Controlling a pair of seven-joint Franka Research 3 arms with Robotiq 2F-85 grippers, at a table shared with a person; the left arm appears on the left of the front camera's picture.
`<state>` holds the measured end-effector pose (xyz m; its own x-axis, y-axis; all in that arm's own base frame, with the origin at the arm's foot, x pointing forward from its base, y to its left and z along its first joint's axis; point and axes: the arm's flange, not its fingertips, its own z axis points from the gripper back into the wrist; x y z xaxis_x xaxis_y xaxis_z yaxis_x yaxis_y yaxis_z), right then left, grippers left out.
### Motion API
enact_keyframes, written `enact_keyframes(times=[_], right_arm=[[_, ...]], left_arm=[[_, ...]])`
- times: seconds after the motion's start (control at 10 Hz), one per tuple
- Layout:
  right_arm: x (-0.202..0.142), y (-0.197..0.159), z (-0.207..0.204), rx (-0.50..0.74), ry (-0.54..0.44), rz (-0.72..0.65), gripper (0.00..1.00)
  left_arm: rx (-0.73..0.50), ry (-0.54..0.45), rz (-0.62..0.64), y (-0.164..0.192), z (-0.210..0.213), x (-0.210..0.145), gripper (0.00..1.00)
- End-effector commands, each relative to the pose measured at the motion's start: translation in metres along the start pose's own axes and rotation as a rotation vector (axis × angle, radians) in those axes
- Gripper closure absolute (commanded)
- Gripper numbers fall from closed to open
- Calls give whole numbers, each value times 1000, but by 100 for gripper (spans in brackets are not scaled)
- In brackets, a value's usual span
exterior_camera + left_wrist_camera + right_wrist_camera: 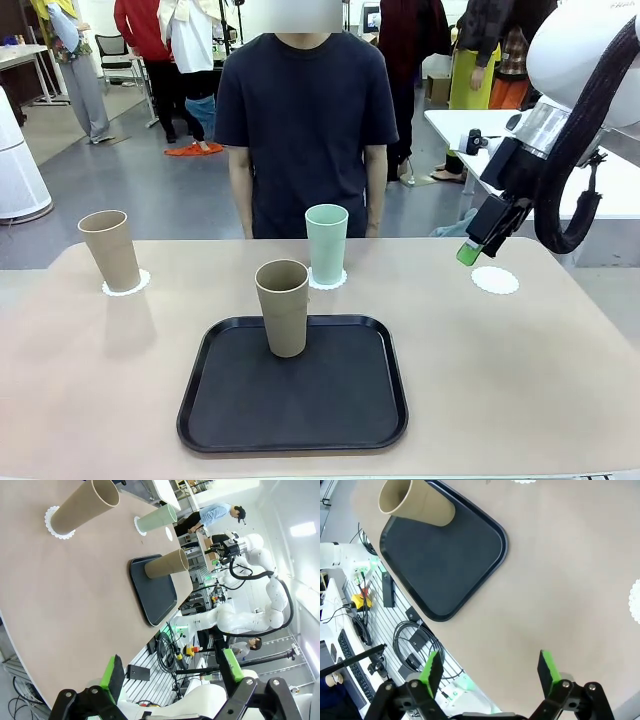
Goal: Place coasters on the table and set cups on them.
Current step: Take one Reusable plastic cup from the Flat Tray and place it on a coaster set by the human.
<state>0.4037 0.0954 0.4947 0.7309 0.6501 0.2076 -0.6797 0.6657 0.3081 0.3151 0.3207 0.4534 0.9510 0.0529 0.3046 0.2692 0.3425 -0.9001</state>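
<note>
As the right end effector (468, 252) gapes empty, a coaster (495, 280) lies near it.

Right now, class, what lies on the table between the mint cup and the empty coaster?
Nothing: the front view shows bare table from the mint cup to the empty coaster.

Bare table ahead of the right fingers; tray and cup stood off to one side.

Between the spread fingers of the right gripper (490, 672) lay bare table (560, 580), a free lane straight ahead. Ahead and toward the finger at picture left sat the black tray (445, 560), with a tan cup (415, 502) standing at its far end. An empty coaster (636, 600) lay flat beyond the other finger, well apart. The left gripper (172, 670), fingers spread, seemed to hang off the table's edge, with open tabletop ahead of it up to the tray.
</note>
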Motion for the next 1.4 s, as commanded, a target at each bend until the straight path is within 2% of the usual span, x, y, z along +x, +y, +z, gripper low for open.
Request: enact_keyframes(times=[0.0, 0.2, 0.3, 0.4, 0.5, 0.6, 0.7, 0.8, 0.9, 1.1, 1.3], right_arm=[[-1, 3, 0, -10, 20, -6, 0], [0, 0, 0, 1, 0, 0, 0], [5, 5, -13, 121, 17, 109, 0], [14, 8, -32, 110, 3, 239, 0], [24, 12, -43, 148, -61, 451, 0], [32, 19, -52, 247, -171, 622, 0], [37, 21, -56, 340, -364, 804, 0], [39, 15, -58, 376, -546, 852, 0], [35, 3, -64, 391, -685, 809, 0], [24, -21, -87, 375, -809, 632, 0], [12, -21, -107, 348, -819, 636, 0]], left_arm=[[-6, -1, -2, -2, 2, -1, 0], [-6, -1, -2, -2, 2, -1, 0], [-6, -1, -2, -2, 2, -1, 0], [-6, -1, -2, -2, 2, -1, 0], [-6, -1, -2, -2, 2, -1, 0], [-6, -1, -2, -2, 2, -1, 0], [-6, -1, -2, -2, 2, -1, 0], [-6, -1, -2, -2, 2, -1, 0], [-6, -1, -2, -2, 2, -1, 0], [-6, -1, -2, -2, 2, -1, 0], [-6, -1, -2, -2, 2, -1, 0]])
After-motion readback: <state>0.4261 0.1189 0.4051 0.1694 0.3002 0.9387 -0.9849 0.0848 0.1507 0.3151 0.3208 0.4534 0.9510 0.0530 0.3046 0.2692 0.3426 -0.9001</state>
